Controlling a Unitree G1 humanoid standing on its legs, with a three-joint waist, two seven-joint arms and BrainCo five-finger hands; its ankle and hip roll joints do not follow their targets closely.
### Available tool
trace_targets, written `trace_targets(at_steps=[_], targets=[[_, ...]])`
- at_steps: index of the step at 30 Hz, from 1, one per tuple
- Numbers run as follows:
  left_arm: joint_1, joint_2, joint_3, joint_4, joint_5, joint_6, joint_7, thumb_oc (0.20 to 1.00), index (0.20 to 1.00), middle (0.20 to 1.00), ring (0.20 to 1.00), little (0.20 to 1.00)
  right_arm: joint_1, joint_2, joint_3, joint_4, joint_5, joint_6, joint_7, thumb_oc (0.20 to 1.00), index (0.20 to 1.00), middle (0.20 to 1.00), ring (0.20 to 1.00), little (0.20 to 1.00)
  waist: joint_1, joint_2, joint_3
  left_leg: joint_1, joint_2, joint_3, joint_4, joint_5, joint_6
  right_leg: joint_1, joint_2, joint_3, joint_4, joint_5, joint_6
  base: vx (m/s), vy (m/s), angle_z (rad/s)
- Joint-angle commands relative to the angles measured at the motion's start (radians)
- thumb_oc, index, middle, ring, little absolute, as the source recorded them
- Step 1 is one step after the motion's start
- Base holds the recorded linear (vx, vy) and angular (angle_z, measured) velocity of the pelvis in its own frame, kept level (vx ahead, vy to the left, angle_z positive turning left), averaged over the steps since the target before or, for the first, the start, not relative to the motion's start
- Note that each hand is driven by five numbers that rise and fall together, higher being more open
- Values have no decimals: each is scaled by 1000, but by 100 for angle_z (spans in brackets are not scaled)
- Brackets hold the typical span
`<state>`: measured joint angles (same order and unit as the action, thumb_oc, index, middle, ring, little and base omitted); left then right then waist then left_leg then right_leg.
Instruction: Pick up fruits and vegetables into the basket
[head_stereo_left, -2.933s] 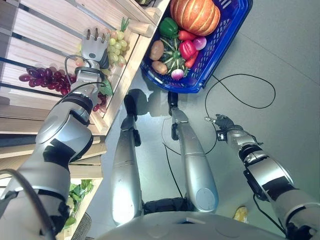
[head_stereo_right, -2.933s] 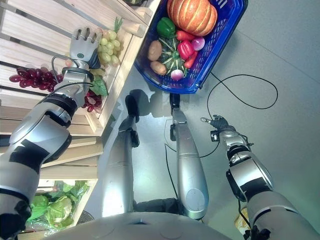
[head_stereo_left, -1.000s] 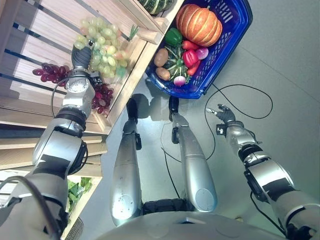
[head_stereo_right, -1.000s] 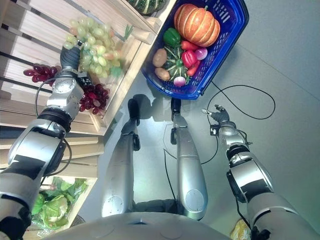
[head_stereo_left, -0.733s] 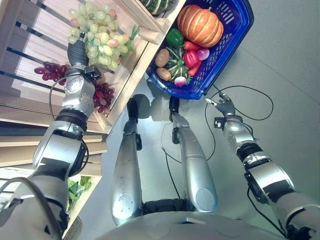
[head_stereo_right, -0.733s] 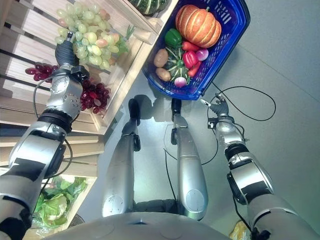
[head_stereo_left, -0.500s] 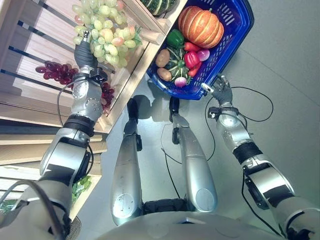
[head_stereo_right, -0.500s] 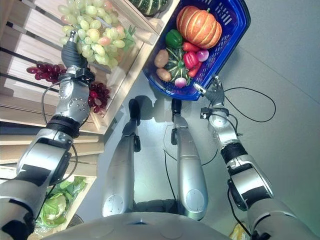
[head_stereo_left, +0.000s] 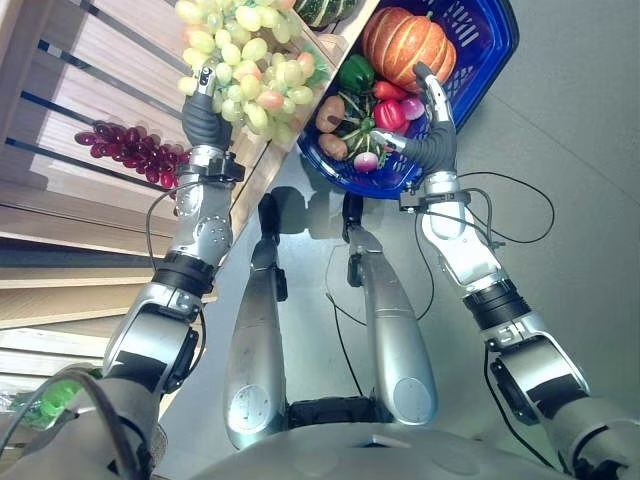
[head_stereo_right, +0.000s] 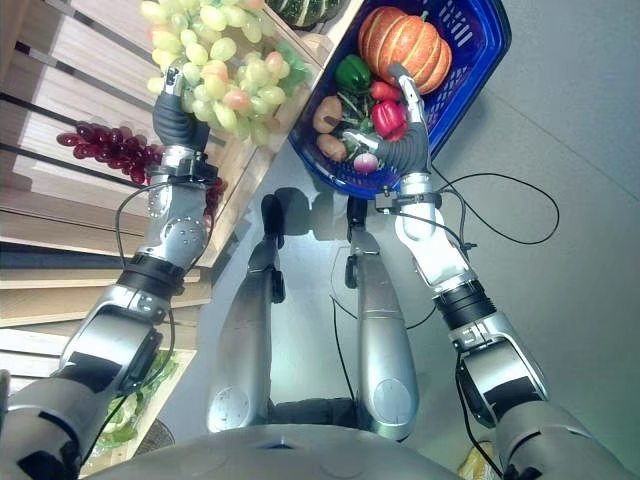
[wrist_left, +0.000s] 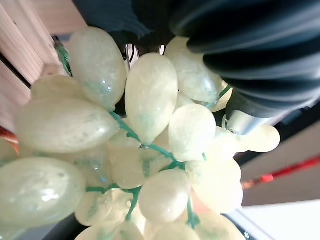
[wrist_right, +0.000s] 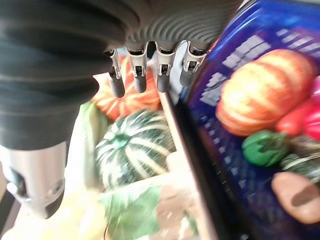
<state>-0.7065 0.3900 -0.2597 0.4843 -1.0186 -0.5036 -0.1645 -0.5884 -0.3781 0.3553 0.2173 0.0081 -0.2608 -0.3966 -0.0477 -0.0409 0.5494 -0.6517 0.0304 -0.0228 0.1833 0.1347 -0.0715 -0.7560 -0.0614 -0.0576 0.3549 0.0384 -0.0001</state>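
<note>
A bunch of green grapes (head_stereo_left: 250, 60) hangs in the air at the wooden shelf's edge, just left of the blue basket (head_stereo_left: 497, 55). My left hand (head_stereo_left: 205, 125) is shut on it from below; the grapes (wrist_left: 150, 100) crowd close in the left wrist view. The basket sits on the floor and holds an orange pumpkin (head_stereo_left: 405, 40), a green pepper (head_stereo_left: 355, 72), red peppers, potatoes (head_stereo_left: 330, 112) and a radish. My right hand (head_stereo_left: 435, 140) is over the basket's near rim, open, its straight fingers (wrist_right: 137, 80) pointing along the basket (wrist_right: 240, 65).
Purple grapes (head_stereo_left: 130, 155) lie in the slatted wooden crate at left. A striped green squash (wrist_right: 132, 150) and another pumpkin (wrist_right: 125, 100) sit on the shelf left of the basket. Leafy greens (head_stereo_right: 130, 415) fill a lower crate. Grey floor stretches to the right.
My left hand has lifted the green grapes out of the crate. My right hand has risen from beside the floor cable to the basket's near rim.
</note>
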Motion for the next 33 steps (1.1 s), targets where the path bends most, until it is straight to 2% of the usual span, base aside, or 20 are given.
trace_targets(at_steps=[1,7,13,16,24,28,33], targets=[[-11,-28,33,-131,59,-68,-68,200,200,200,200,200,12,-48,11,-144,-28,-26,59,1000,1000,1000,1000,1000,-6,56,-29,-4,-56,3,77,-100,26,80,2,-2,-29,-49,70,0,0,0],[-19,-21,15,-179,117,-64,-44,200,200,200,200,200,-27,-57,48,-189,16,3,127,1000,1000,1000,1000,1000,2,60,-29,0,-56,4,67,-92,26,84,-1,-4,-39,-45,68,0,0,0],[-39,-6,-18,-189,234,-73,58,200,200,200,200,200,-66,-50,92,-206,58,34,167,1000,1000,1000,1000,1000,10,64,-29,6,-58,3,63,-88,25,92,-7,-9,-43,-44,66,-5,-2,3],[-48,15,-30,-193,403,-88,199,200,200,200,200,200,-76,-55,115,-221,102,49,185,1000,1000,1000,1000,1000,16,63,-29,6,-59,3,62,-84,24,95,-8,-14,-46,-43,65,0,0,0],[-57,36,-54,-208,552,-95,347,200,200,200,200,200,-82,-59,145,-249,161,56,221,1000,1000,1000,1000,1000,23,62,-29,3,-60,0,57,-80,22,91,-9,-23,-46,-43,65,0,0,0],[-69,35,-65,-217,608,-83,395,200,200,200,200,200,-97,-55,157,-258,185,59,232,1000,1000,1000,1000,1000,25,61,-29,-5,-60,-2,53,-70,22,85,-6,-26,-51,-34,65,-1,-5,1],[-83,35,-74,-228,601,-83,390,200,200,200,200,200,-115,-52,176,-270,223,79,251,1000,1000,1000,1000,1000,27,60,-29,1,-60,-2,50,-73,22,87,-5,-27,-49,-40,64,0,-3,1]])
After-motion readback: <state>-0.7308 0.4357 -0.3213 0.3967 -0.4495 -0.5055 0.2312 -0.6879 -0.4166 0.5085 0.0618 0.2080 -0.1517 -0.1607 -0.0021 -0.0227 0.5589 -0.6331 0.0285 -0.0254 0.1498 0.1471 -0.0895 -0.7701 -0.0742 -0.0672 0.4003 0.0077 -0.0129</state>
